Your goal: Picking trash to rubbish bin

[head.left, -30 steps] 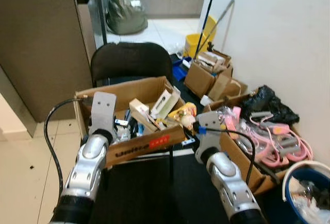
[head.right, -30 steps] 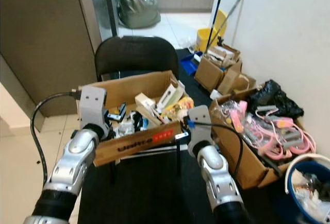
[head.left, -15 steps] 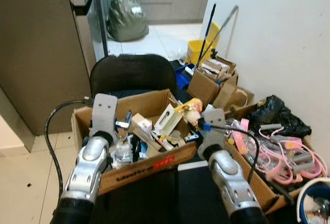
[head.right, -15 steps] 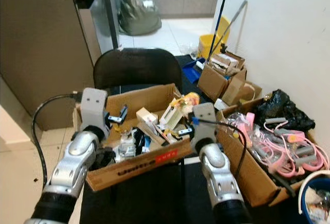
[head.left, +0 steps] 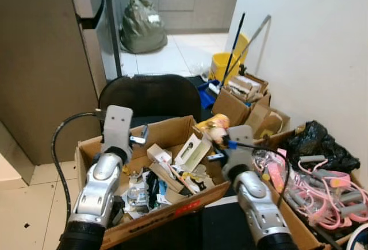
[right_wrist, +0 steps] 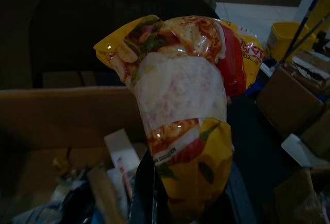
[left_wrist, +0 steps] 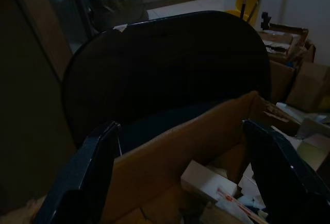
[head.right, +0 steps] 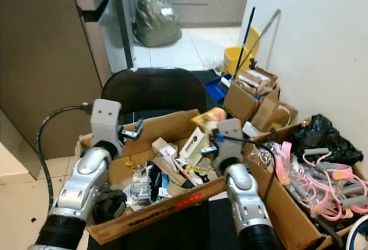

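A cardboard box (head.left: 167, 132) heaped with mixed trash rests on a black chair (head.left: 149, 97). My right gripper (right_wrist: 188, 198) is shut on a yellow printed snack wrapper (head.left: 213, 125), held up over the box's right rim. In the right wrist view the crumpled wrapper (right_wrist: 180, 105) stands up between the two fingers and hides their tips. My left gripper (left_wrist: 188, 147) is open, fingers wide apart, above the box's back left part with nothing between them; one finger (head.left: 141, 135) points toward the chair back.
An open box of pink hangers (head.left: 322, 198) and a black bag (head.left: 319, 146) sit along the white wall at right. Small cartons (head.left: 241, 97), a yellow mop bucket (head.left: 221, 66) and a full grey bag (head.left: 141, 17) lie beyond. A bin's white rim (head.right: 361, 228) shows at bottom right.
The right gripper still holds the yellow wrapper above the box's right rim. The whole view has shifted, so the camera moved too.
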### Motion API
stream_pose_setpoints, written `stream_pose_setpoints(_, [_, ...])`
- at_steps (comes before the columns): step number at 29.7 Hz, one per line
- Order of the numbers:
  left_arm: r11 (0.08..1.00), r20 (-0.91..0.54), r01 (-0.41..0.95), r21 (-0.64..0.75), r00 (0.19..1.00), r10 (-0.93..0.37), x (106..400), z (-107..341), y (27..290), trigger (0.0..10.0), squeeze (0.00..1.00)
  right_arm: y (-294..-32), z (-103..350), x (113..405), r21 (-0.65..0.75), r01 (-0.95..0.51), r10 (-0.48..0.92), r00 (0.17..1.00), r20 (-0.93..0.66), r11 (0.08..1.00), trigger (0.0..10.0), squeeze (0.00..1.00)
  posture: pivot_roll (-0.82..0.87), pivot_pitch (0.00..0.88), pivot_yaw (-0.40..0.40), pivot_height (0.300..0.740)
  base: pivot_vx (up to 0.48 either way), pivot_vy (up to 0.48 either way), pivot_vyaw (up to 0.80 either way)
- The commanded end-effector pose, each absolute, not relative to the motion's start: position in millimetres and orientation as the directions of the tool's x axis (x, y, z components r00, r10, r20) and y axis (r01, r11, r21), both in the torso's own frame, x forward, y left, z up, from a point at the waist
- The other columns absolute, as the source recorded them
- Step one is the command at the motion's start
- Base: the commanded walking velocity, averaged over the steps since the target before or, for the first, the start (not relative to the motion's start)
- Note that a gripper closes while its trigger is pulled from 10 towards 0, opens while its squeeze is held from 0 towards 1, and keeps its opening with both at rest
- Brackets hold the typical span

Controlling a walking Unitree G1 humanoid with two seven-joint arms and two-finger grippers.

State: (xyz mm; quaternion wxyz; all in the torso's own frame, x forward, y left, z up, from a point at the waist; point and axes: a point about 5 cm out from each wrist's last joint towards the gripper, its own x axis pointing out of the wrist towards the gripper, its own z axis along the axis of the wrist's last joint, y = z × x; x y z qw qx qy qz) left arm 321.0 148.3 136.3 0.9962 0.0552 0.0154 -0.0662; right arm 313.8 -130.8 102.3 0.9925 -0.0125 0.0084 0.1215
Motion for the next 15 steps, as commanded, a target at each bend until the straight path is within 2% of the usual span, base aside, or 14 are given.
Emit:
stream_pose_setpoints(1, [0.983, -0.055, 0.139, 0.117, 0.990, -0.133, 319.7, 133.3, 148.3, 10.0, 0.00, -135.4, 102.6, 313.9, -0.030, -0.227, 0.226, 0.974, -0.021, 0.973, 10.0, 0.00, -0.06, 0.056, -0.014, 0.740, 0.341, 0.000, 0.00])
stream_pose_setpoints(3, [0.985, -0.060, 0.133, 0.112, 0.990, -0.127, 319.3, 132.4, 149.4, 10.0, 0.00, -135.1, 102.4, 313.6, -0.034, -0.229, 0.228, 0.973, -0.021, 0.973, 10.0, 0.00, -0.07, 0.061, -0.007, 0.740, 0.336, 0.000, 0.00])
stream_pose_setpoints(12, [0.975, -0.103, 0.169, 0.146, 0.982, -0.155, 317.3, 125.0, 147.8, 10.0, 0.00, -136.6, 103.7, 314.1, -0.042, -0.226, 0.225, 0.974, -0.017, 0.973, 10.0, 0.00, -0.07, 0.060, -0.015, 0.740, 0.000, 0.000, 0.00])
stream_pose_setpoints(15, [0.961, -0.122, 0.229, 0.157, 0.970, -0.211, 316.3, 124.7, 147.0, 10.0, 0.00, -135.9, 106.8, 316.0, -0.049, -0.234, 0.234, 0.972, -0.011, 0.971, 10.0, 0.00, -0.06, 0.071, -0.020, 0.740, 0.000, 0.000, 0.00])
